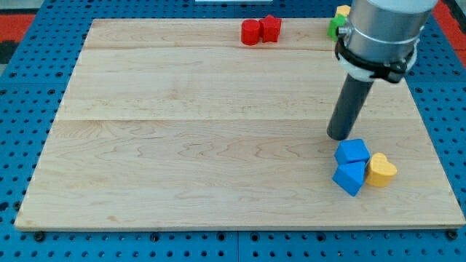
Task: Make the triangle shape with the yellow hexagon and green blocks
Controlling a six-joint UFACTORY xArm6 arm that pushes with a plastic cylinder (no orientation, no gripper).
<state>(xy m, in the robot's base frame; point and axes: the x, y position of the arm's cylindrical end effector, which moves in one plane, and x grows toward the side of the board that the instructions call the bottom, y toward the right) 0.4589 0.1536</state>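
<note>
My tip (338,135) rests on the wooden board at the view's right, just above and left of a blue block (352,151). A second blue block (349,177) sits below the first, touching it. A yellow heart-shaped block (381,170) lies against their right side. At the view's top right, a green block (334,28) and a yellow block (342,11) peek out beside the arm's body, which hides most of them; their shapes cannot be made out.
Two red blocks, a cylinder (250,32) and a star-like one (271,28), touch each other at the view's top centre. The wooden board (182,145) lies on a blue perforated table (22,109).
</note>
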